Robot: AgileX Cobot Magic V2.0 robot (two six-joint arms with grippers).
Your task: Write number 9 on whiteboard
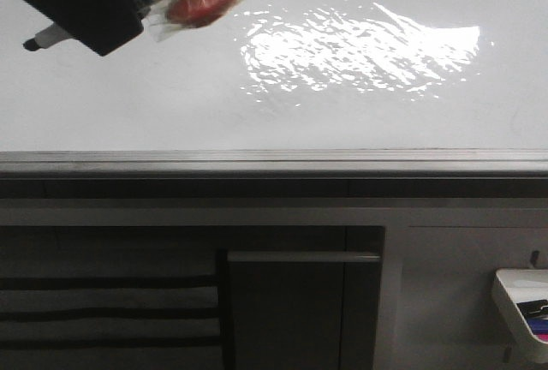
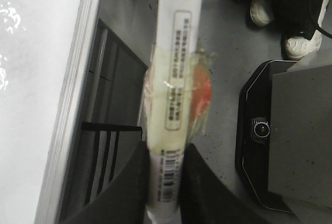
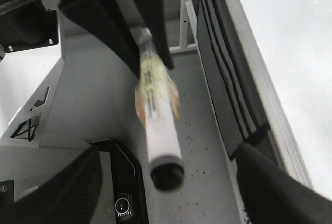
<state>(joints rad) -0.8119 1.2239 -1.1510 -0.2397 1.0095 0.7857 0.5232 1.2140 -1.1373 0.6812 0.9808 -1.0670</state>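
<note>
The whiteboard [image 1: 128, 104] fills the upper front view, a bright glare patch [image 1: 360, 44] on its glossy face and a grey edge strip [image 1: 274, 163] along its near side. No drawn 9 shows on it. At the top left corner the left tool [image 1: 94, 6] is clamped on a white marker [image 2: 174, 79] wrapped in clear tape with a red patch. The right tool [image 3: 161, 193] has its fingers spread wide, gripping nothing
</note>
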